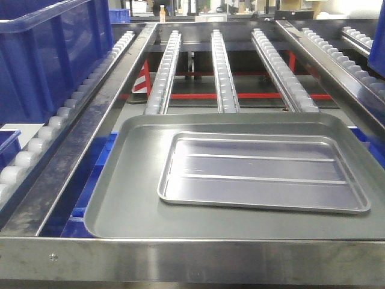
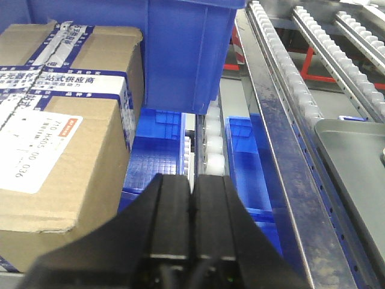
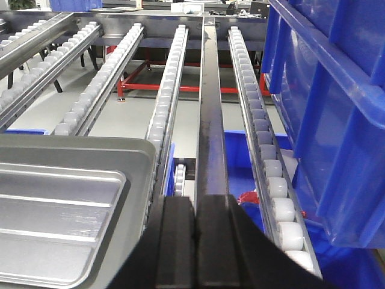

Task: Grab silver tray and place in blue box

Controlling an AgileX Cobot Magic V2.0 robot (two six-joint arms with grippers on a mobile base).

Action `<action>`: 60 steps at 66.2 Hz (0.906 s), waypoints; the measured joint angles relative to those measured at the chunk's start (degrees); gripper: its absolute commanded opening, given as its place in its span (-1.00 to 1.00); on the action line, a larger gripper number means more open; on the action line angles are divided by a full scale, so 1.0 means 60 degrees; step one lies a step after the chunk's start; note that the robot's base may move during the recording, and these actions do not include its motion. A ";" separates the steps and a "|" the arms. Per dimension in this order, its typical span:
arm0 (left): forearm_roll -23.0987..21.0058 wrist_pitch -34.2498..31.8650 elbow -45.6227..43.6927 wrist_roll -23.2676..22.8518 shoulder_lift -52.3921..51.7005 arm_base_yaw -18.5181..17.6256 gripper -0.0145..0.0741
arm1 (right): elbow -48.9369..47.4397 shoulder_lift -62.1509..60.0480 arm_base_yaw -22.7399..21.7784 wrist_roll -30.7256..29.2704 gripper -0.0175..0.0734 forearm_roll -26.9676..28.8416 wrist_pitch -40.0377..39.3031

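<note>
The shiny silver tray [image 1: 261, 173] with two long ridges lies flat inside a larger dull grey tray [image 1: 129, 198] on the roller rack; its near end also shows in the right wrist view as the silver tray [image 3: 54, 223]. The blue box [image 1: 45, 57] stands on the rollers at the far left, and it is the blue box [image 2: 186, 51] ahead of the left wrist. My left gripper [image 2: 192, 180] is shut and empty, left of the trays. My right gripper [image 3: 195, 201] is shut and empty, just right of the grey tray's edge [image 3: 147, 180]. Neither arm shows in the front view.
Roller lanes [image 1: 222, 66] and steel rails [image 3: 210, 120] run away from me. A second blue crate [image 3: 325, 102] stands at the right. Cardboard boxes [image 2: 66, 138] sit left of the left gripper. Lower blue bins [image 2: 246, 162] lie under the rack.
</note>
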 measured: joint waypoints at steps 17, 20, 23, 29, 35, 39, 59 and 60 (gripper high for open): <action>0.0000 0.0000 0.0000 0.0000 0.0000 0.0000 -0.91 | 0.0000 0.0000 0.0000 0.0000 -0.50 0.0000 0.0000; 0.0000 0.0000 0.0000 0.0000 0.0000 0.0000 -0.91 | 0.0000 0.0000 0.0000 0.0000 -0.50 0.0000 0.0000; 0.0000 0.0000 0.0000 0.0000 0.0000 0.0000 -0.91 | 0.0000 0.0000 0.0000 0.0000 -0.50 0.0000 0.0000; 0.0000 0.0000 0.0000 0.0000 0.0000 0.0000 -0.91 | 0.0000 0.0000 0.0000 0.0000 -0.50 0.0000 0.0000; 0.0000 0.0000 0.0000 0.0000 0.0000 0.0000 -0.91 | 0.0000 0.0000 0.0000 0.0000 -0.50 0.0000 0.0000; 0.0000 0.0000 0.0000 0.0000 0.0000 0.0000 -0.91 | 0.0000 0.0000 0.0000 0.0000 -0.50 0.0000 0.0000; 0.0000 0.0000 0.0000 0.0000 0.0000 0.0000 -0.91 | 0.0000 0.0000 0.0000 0.0000 -0.50 0.0000 -0.0017; 0.0000 0.0000 0.0000 0.0000 0.0000 0.0000 -0.91 | 0.0000 0.0000 0.0000 0.0000 -0.50 0.0000 -0.0026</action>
